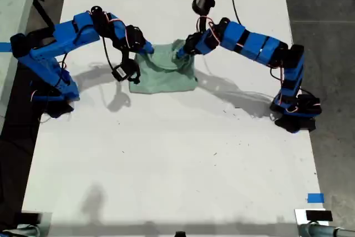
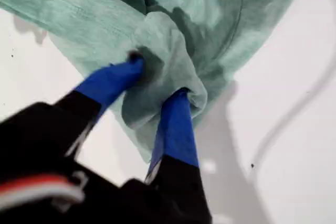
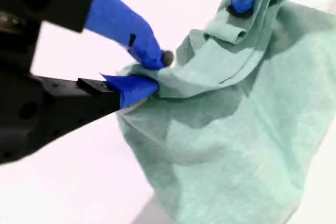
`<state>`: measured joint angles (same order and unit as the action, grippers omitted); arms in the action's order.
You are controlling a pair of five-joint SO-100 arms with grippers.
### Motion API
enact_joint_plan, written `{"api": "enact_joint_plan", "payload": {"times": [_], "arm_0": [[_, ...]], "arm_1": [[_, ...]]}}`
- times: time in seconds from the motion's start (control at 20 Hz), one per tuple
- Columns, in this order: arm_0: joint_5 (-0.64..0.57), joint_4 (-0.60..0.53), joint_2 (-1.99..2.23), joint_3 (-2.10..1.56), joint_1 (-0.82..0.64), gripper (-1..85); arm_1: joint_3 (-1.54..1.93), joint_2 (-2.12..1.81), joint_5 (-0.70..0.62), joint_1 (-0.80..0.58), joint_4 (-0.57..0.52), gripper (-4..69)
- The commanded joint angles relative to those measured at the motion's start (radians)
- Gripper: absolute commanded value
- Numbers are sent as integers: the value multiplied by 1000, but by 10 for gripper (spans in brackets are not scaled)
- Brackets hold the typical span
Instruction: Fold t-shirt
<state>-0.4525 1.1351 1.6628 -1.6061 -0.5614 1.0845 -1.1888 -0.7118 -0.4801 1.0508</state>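
Partly folded, I judge — the pale mint-green cloth t-shirt lies bunched at the white tabletop's 12 o'clock; my first gripper and my second gripper each clench its cloth — flattening remains.

white table, blue tape, grey floor

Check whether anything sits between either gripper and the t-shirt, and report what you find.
Nothing visible does. My first gripper is already shut on a bunched fold of the t-shirt, and my second gripper is pinching another edge of it. Only bare white table shows around the cloth.
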Motion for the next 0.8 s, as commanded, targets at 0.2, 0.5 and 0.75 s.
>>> {"api": "enact_joint_plan", "payload": {"times": [0.2, 0.5, 0.75], "arm_0": [[-118, 14, 396, -72, -279, 286], [-109, -15, 815, -465, -296, 261], [-46, -14, 1318, -919, -232, 138]], "arm_1": [[-112, -166, -100, -227, 117, 281], [272, -457, -112, -281, 150, 241], [753, -847, -40, -201, 110, 54]]}}
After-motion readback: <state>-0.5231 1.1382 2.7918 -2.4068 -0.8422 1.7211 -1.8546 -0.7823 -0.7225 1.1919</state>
